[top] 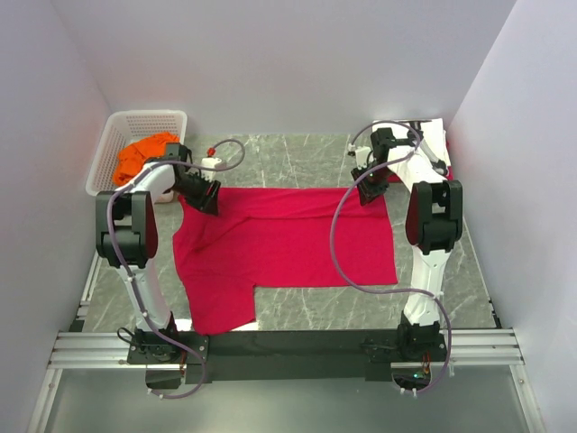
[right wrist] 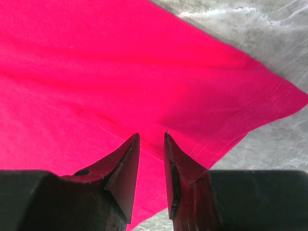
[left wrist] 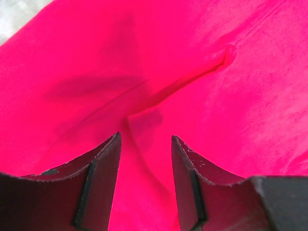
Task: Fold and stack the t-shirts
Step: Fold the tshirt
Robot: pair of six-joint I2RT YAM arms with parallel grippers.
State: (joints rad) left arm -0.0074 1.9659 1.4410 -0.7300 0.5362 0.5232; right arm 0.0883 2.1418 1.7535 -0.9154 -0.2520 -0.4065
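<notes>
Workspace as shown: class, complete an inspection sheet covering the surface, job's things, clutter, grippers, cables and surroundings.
Surface: grey marbled table.
Job's things: red t-shirt spread out mid-table; orange t-shirt bunched in the basket.
Clutter: the white lattice basket, far-left corner.
Grippers: left gripper open over the red t-shirt; right gripper narrow-jawed near its hem corner, grip unclear.
Cables: purple cables loop off both arms.
Surroundings: white walls; metal rail at near edge.
</notes>
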